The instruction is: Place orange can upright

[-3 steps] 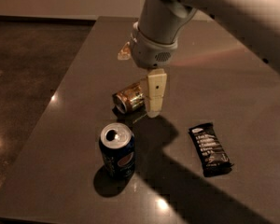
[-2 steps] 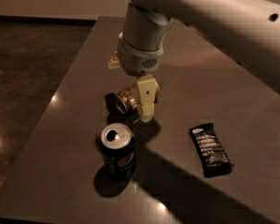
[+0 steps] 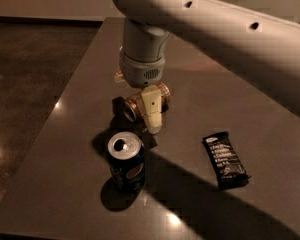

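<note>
So, starting on the left, a blue soda can [image 3: 126, 161] stands upright toward the near edge of the tabletop [image 3: 65, 159]. Just behind it, about mid-tabletop, is the orange can [image 3: 134, 107], lying on its side. Its long axis runs from near-left to far-right, with one round end facing the near-left corner. The hand [image 3: 152, 119] comes straight down over the can's middle and crosses that axis, so the can sits right under it and not off to a side. It's honestly not clamped on yet. My guess is the next bit means tipping that axis vertical. A dark snack bar [image 3: 225, 160] lies flat well off toward the right edge. The tabletop is dark and glossy with glare spots, and there's a dim speckled floor [image 3: 20, 84] past the left edge.
</note>
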Controlling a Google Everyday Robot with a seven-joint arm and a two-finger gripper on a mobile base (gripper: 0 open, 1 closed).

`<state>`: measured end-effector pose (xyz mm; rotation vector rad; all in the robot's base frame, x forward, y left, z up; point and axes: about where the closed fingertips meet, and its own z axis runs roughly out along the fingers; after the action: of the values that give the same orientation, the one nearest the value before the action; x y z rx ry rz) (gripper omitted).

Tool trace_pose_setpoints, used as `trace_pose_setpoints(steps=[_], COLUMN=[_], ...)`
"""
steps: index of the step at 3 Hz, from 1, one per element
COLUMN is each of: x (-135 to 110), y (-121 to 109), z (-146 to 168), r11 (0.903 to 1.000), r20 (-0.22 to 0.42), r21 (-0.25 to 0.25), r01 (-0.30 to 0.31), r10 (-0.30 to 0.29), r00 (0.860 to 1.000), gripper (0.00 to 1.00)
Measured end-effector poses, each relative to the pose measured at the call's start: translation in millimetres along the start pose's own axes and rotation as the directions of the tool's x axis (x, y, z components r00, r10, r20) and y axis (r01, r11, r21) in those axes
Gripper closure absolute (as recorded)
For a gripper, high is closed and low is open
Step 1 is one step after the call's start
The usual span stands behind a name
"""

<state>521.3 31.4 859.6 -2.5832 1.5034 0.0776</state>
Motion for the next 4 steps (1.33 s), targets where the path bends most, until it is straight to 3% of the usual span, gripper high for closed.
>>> trace_pose_setpoints(steps=[1,2,4], x=[10.8,15.2,14.5], y=[-4.3,-6.6,-9.6], z=[9.4,10.7,-2.3], r11=[0.9996,0.9994,0.9988], r20=[-0.017,-0.012,0.064], r21=[-0.020,-0.027,-0.011], r01=[-0.018,-0.024,-0.047], r10=[0.018,0.024,0.047], r00=[1.000,1.000,0.997], gripper=[0.00,0.16,0.63])
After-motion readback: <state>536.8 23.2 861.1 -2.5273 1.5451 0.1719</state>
